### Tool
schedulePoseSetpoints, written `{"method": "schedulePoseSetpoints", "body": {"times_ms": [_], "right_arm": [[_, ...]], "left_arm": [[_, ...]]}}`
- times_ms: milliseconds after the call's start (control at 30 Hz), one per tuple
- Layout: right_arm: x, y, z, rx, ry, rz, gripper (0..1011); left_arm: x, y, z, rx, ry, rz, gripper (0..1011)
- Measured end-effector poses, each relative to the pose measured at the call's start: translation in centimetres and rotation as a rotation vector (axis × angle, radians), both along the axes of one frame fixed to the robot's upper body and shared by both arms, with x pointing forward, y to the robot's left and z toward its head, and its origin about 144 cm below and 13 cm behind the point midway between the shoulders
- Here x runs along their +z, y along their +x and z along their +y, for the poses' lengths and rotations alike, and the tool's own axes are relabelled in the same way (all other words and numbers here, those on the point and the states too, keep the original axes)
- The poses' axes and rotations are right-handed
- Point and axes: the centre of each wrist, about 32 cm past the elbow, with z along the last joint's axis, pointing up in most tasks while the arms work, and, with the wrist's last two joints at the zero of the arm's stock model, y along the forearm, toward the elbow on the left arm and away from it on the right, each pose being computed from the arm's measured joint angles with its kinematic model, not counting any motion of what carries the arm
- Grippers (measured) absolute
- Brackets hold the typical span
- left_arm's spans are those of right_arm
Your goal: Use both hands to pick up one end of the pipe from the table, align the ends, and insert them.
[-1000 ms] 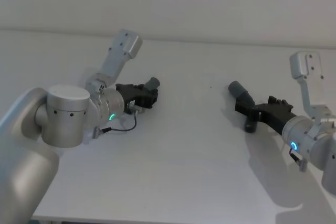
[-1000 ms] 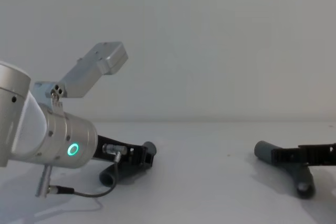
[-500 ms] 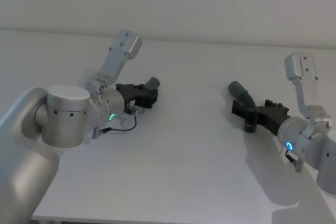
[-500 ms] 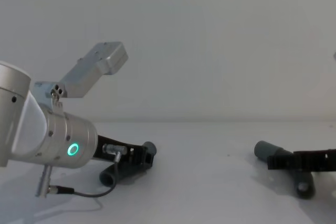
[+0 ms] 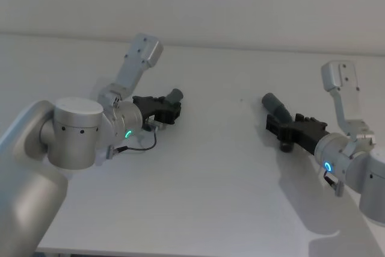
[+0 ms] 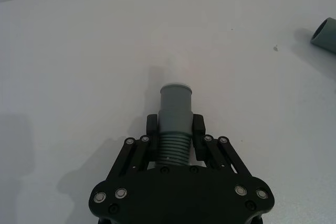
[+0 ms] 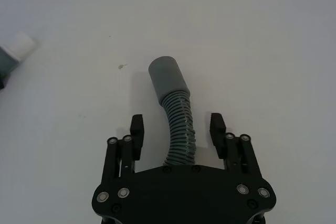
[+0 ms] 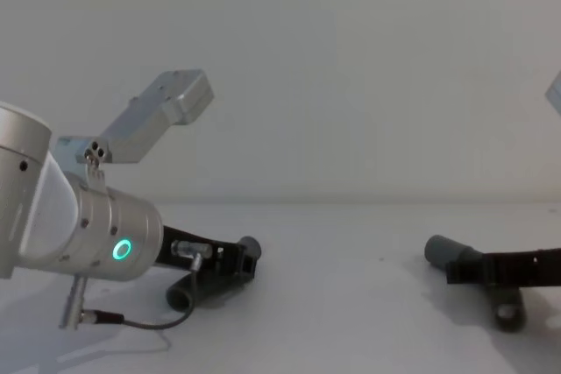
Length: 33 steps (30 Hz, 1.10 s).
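Note:
The left pipe piece (image 6: 176, 103), dark grey with a narrow white plug tip (image 6: 177, 66), lies low over the white table (image 5: 210, 167). My left gripper (image 6: 175, 129) is shut on its cuff where the ribs begin and shows left of centre in the head view (image 5: 170, 109). The right pipe piece (image 7: 176, 114) lies on the table, its wide grey open cuff (image 7: 165, 74) pointing away from my right gripper (image 7: 177, 128). That gripper is open, its fingers (image 7: 137, 129) straddling the ribbed part with a gap on each side. In the head view it sits at the right (image 5: 283, 129).
The table's far edge meets a plain white wall behind. Bare table surface (image 8: 351, 304) lies between the two pipe pieces. A thin black cable (image 5: 141, 147) loops under my left wrist.
My right arm has barely moved, but its open fingers have begun to close around the right pipe piece. The left arm and its pipe piece have not moved.

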Motion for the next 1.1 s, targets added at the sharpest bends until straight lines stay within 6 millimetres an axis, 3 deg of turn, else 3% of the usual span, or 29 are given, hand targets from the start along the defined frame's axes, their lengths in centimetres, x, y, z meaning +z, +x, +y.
{"method": "schedulePoseSetpoints", "body": {"times_ms": [67,467,633,1100], "right_arm": [[0.0,0.01,0.02,0.001,0.0,0.0,742],[-0.02,0.04,0.1,0.003,-0.002,0.0,320],[-0.01,0.06,0.13,0.004,-0.001,0.0,209],[-0.06,-0.06,0.18,0.006,-0.001,-0.011,165]], "left_arm": [[0.0,0.0,0.0,0.0,0.0,0.0,371],[0.0,0.0,0.0,0.0,0.0,0.0,371],[0.0,0.0,0.0,0.0,0.0,0.0,371],[0.14,-0.17,-0.07,-0.003,0.009,-0.013,371]]}}
